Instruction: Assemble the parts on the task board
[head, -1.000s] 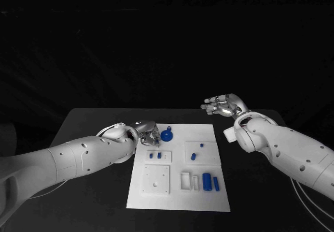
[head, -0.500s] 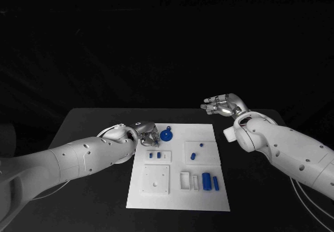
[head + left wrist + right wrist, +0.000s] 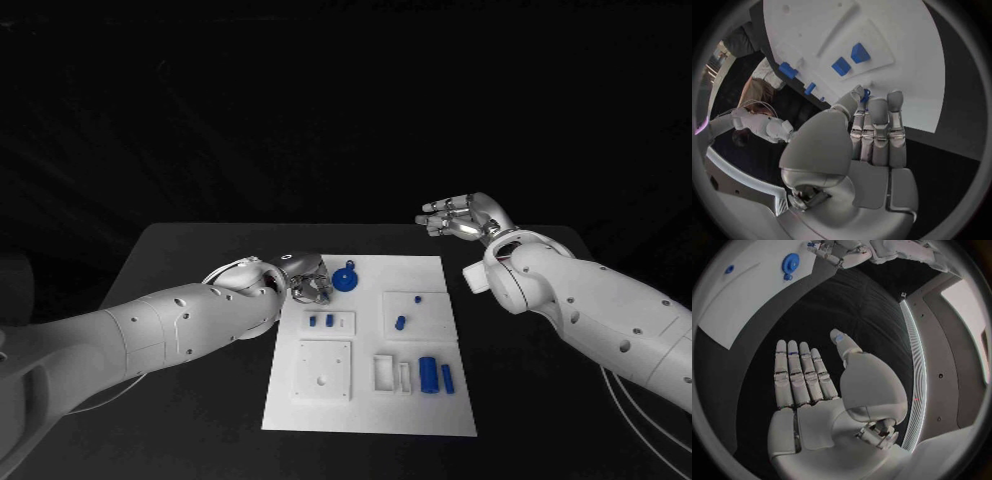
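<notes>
Head view: left hand (image 3: 306, 286) is inching toward the gear (image 3: 346, 279) at the board's (image 3: 361, 420) eleven o'clock, fingers nearly shut, holding nothing; a grasp looks imminent. Right hand (image 3: 459, 219) is idling wide.

From my seat, the task board (image 3: 433, 415) has bare white along its near edge. My left hand (image 3: 307, 284) crowds the far-left corner, seemingly touching the round blue part (image 3: 346, 278). My right hand (image 3: 459, 217) hangs spread, well apart over black table (image 3: 188, 250).
</notes>
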Motion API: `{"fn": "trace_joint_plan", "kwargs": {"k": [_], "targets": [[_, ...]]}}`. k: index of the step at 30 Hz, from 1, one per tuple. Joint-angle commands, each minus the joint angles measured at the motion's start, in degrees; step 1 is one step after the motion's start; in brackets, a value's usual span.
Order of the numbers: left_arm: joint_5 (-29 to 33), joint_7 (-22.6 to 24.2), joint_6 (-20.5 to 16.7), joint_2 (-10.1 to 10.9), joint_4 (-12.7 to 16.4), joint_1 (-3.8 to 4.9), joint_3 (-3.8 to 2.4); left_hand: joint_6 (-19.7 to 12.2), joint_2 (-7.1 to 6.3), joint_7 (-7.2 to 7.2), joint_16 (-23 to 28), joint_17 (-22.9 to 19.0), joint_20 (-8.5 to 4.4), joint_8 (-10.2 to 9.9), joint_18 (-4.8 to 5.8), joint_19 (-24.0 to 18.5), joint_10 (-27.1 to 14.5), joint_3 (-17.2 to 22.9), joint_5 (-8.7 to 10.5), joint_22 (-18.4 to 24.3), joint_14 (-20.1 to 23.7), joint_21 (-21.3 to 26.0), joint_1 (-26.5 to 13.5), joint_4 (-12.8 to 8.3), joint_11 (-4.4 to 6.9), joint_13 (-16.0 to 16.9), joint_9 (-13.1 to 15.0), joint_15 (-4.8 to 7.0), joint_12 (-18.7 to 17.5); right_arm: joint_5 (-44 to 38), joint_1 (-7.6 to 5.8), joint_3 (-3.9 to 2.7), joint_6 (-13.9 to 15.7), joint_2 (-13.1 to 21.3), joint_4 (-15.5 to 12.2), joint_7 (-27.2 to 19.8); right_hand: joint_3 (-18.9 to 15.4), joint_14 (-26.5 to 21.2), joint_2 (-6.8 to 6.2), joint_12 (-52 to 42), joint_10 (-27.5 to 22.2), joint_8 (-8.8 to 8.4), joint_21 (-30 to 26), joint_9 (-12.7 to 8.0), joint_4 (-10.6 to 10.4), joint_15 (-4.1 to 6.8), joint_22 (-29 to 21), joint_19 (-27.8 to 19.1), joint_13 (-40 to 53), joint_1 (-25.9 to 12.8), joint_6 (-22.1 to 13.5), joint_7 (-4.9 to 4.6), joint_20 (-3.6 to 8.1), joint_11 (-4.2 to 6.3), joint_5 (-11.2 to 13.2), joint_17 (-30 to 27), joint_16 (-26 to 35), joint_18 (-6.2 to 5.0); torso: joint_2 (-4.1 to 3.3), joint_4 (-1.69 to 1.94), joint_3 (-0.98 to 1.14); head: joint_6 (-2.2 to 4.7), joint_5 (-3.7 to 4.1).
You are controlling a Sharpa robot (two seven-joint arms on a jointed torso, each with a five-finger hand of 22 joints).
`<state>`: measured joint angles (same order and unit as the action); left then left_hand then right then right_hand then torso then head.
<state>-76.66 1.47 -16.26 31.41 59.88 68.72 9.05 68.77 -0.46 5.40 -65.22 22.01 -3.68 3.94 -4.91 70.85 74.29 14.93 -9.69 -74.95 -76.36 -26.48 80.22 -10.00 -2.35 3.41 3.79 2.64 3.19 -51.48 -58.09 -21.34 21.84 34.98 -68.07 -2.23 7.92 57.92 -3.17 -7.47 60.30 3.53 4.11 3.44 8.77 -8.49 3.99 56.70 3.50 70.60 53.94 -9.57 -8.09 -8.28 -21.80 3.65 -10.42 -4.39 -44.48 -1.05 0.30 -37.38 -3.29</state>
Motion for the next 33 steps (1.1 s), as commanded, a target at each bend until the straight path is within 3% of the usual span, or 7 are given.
{"fn": "trace_joint_plan", "kwargs": {"k": [1, 33], "targets": [[0.5, 0.4, 1.3, -0.3, -0.1, -0.02, 0.02, -0.1, 0.64, 0.01, 0.2, 0.1, -0.04, -0.3, -1.05, -0.1, 0.3, -0.1, -0.13, -1.0, -0.1, -0.1, 0.2, -0.2, 0.16, 0.0, 0.0, 0.03, 0.2, -0.3, 0.02, -0.02, -0.9, -0.1, 0.0, -0.4, 0.0, 0.2, -0.09, 0.2, 0.2, -0.10, -0.1, 0.0, -0.3, -0.04, -0.1, 0.2, -0.1, -0.1, 0.3, 0.05, 0.14, 0.04, -0.3, -0.1, 0.2, -0.28, -0.02, -0.06, 0.02, 0.01, -0.01], [0.1, -0.4, 3.3, -0.8, -0.7, -0.26, 0.75, 0.1, 0.77, 0.01, 0.3, 0.3, -0.07, -0.3, -1.12, -0.1, 0.5, -0.1, -0.08, -1.1, -0.2, -0.3, 0.4, -0.6, 0.19, 0.0, 0.0, 0.06, 0.2, -0.3, 0.03, -0.02, -0.9, -0.1, 0.1, -0.5, 0.0, 0.2, -0.09, 0.2, 0.2, -0.10, -0.1, 0.0, -0.3, -0.04, -0.1, 0.2, -0.1, -0.1, 0.3, 0.05, 0.14, 0.04, -0.3, -0.1, 0.2, -0.28, 0.00, -0.03, -0.03, -0.29, 0.08]]}}
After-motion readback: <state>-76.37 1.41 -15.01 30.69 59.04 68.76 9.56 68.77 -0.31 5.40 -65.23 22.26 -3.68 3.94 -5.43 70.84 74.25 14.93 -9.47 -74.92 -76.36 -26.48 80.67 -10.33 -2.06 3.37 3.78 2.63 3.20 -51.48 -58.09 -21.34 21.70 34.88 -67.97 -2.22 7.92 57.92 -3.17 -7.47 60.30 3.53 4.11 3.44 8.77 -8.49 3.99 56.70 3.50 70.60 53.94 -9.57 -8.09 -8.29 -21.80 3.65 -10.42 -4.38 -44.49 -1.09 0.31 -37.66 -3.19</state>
